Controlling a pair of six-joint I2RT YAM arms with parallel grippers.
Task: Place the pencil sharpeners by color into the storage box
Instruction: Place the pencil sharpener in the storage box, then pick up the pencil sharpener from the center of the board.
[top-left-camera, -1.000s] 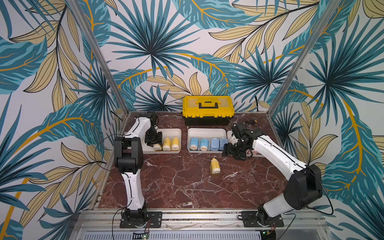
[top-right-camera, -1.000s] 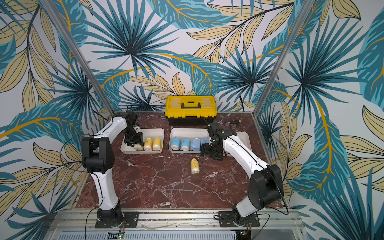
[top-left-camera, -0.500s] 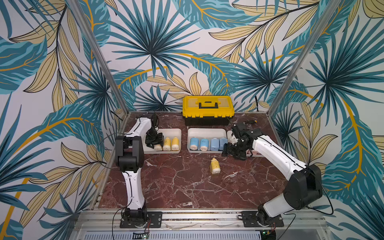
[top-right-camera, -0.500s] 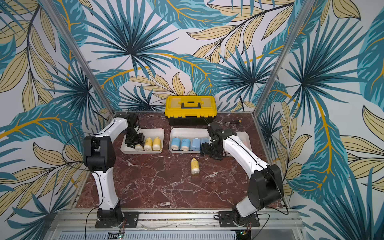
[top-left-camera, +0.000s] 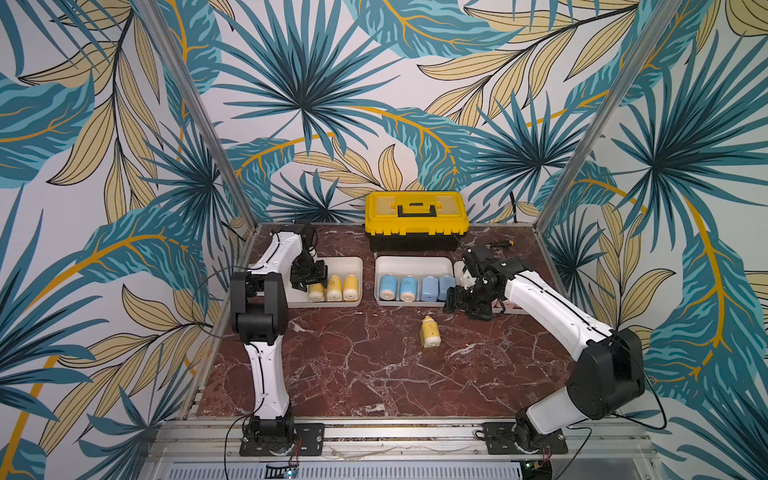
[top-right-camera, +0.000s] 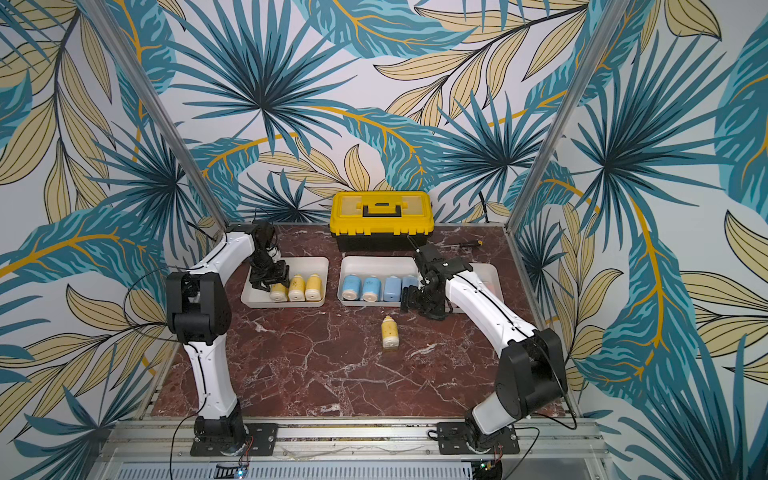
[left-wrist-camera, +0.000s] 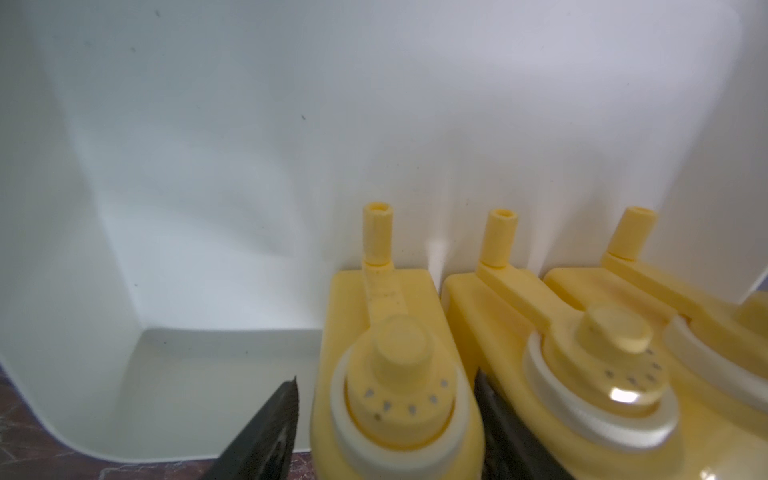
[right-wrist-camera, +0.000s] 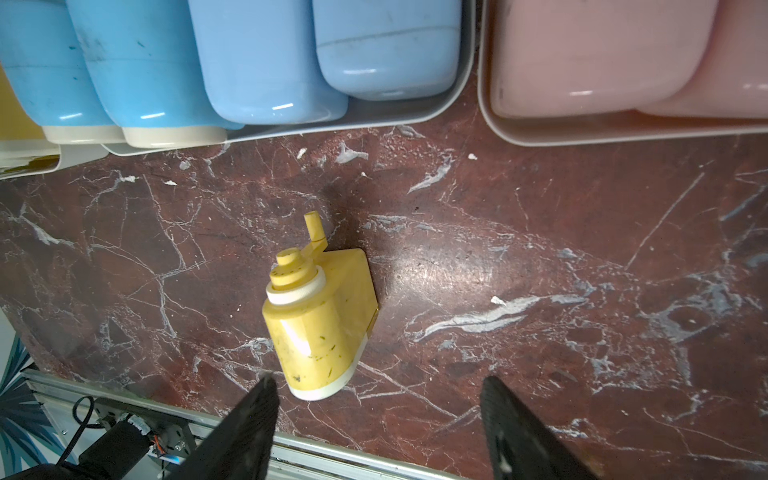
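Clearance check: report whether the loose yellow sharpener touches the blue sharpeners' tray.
Apart. The right wrist view shows bare marble between the loose yellow sharpener and the blue sharpeners' tray.

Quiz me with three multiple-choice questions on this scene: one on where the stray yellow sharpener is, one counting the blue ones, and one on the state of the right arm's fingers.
1. Where does the loose yellow sharpener lie?
A) inside a tray
B) on the table, in front of the middle tray
C) between closed fingers

2. How many blue sharpeners sit in the middle tray?
A) two
B) three
C) four

3. How do the fingers of the right gripper stand?
A) shut on a pink sharpener
B) apart, with nothing between them
C) shut on a blue sharpener

Answers:
1 B: both top views show it on bare marble.
2 C: four lie side by side.
3 B: the right wrist view shows only table in the gap.
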